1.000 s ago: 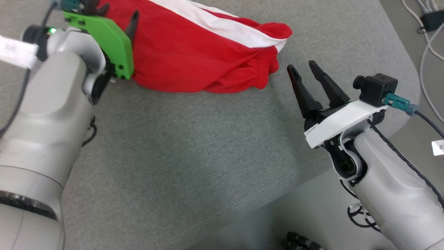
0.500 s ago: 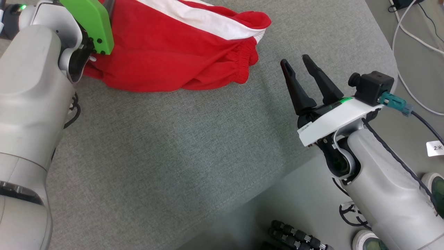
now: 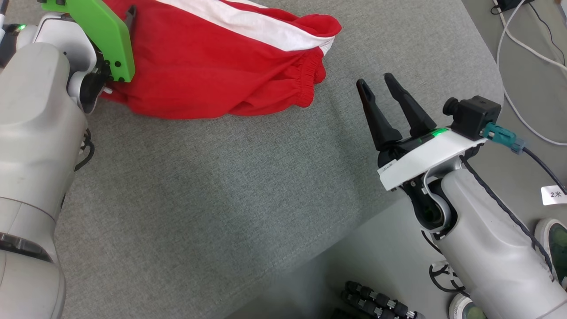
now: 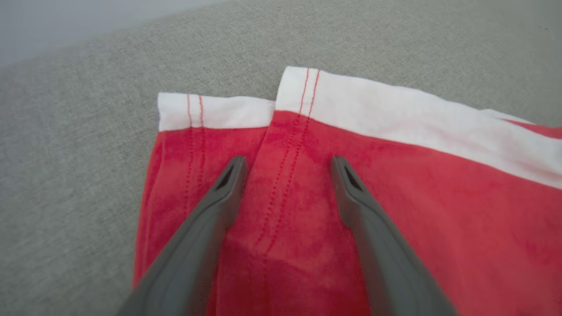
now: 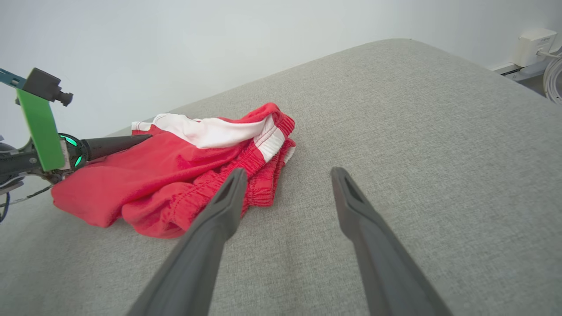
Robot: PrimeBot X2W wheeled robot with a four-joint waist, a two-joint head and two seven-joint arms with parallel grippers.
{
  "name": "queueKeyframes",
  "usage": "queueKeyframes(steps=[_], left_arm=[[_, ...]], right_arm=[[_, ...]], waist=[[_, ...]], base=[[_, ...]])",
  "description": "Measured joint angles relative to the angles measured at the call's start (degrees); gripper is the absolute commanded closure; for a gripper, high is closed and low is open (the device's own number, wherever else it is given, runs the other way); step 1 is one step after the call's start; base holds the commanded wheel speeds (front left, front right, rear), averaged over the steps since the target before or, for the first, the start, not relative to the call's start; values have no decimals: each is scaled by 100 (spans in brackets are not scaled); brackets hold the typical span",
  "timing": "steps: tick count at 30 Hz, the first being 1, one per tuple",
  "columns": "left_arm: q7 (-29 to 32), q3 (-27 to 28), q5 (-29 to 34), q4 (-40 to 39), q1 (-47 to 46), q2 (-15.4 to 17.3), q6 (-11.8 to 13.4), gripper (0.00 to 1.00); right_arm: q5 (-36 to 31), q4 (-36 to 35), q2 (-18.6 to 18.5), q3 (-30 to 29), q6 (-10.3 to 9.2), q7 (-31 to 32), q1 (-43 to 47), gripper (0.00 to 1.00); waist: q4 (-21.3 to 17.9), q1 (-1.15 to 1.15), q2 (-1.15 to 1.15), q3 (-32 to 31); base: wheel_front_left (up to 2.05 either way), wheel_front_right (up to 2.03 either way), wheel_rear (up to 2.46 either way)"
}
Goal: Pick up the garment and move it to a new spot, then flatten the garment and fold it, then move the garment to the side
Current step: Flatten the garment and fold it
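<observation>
Between your left tool's point(image 4: 288, 163) two dark fingers lies the red garment point(image 4: 439, 228). The jaws stand apart with nothing clamped, and both fingers hang over the red cloth close to its hem; you cannot tell whether the tips touch it. Just past the tips a double line of red stitching runs up into a white band point(image 4: 395, 109) along the edge. Beyond that band is the bare grey desk point(image 4: 66, 175).

Your right tool point(image 3: 375, 81) is also spread wide and empty, poised over the desk near its rounded corner. Ahead of it and to its left, the gathered waistband point(image 3: 308, 82) is the nearest part of the garment, close to the tool but apart from it. Farther that way the garment lies bunched, a white stripe across its top. At its far end sits the left arm's green plate point(image 5: 41, 127), one dark finger reaching over the cloth. Off to the right tool's right, past the desk edge, white cables point(image 5: 554, 81) lie on the floor. A shoe point(image 3: 551, 241) shows behind its forearm.
</observation>
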Motion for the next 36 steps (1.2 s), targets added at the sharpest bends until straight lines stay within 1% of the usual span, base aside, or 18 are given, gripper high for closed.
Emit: queueKeyframes(steps=[3,5,6,7,8,9,13,16,24,28,30,35,36], left_arm=[[75,-21,-9,23,0,-10,0,0],[44,-38,-10,-16,-1,-15,0,35],[-20,-35,-10,-45,-1,-19,0,55],[-68,-35,-15,-74,-2,-24,0,55],[-99,-38,-19,-94,-3,-31,0,75],[-114,-42,-27,-108,-5,-37,0,100],[-132,-104,-60,-143,-6,-48,0,100],[-278,-109,-60,-194,-9,-47,0,100],[-782,141,-272,-113,-8,-189,0,100],[-959,280,-327,29,-2,-190,88,100],[-1059,343,-347,143,4,-144,223,100],[-1069,328,-367,242,32,-168,234,100],[-1070,326,-367,254,54,-192,234,84]], right_arm=[[-42,1,33,-21,7,0,5,0],[-45,1,44,-45,15,0,7,0],[-49,1,48,-63,30,0,8,0],[-60,0,54,-81,49,0,9,0],[-78,0,64,-102,51,0,10,0],[-99,-1,69,-118,57,0,12,0],[-142,3,86,-164,66,0,22,0],[-148,5,88,-208,68,0,25,0],[-238,30,76,-470,99,-1,180,0],[-263,42,77,-487,114,0,202,0],[-345,58,79,-479,124,-1,202,0],[-363,78,79,-475,148,-1,204,0],[-379,85,79,-475,148,-1,205,0]], waist=[[5,0,0,-7],[11,0,0,-8],[14,0,0,-7],[17,0,0,-6],[21,0,0,-5],[26,0,0,-5],[49,0,0,-12],[73,0,0,-22],[242,0,0,-96],[344,0,0,-159],[377,0,0,-201],[417,0,0,-268],[417,0,0,-274]], base=[[0,0,0],[0,0,0],[0,0,0],[0,0,0],[0,0,0],[0,0,0],[0,0,0],[0,0,0],[0,0,0],[0,0,0],[0,0,0],[0,0,0],[0,0,0]])
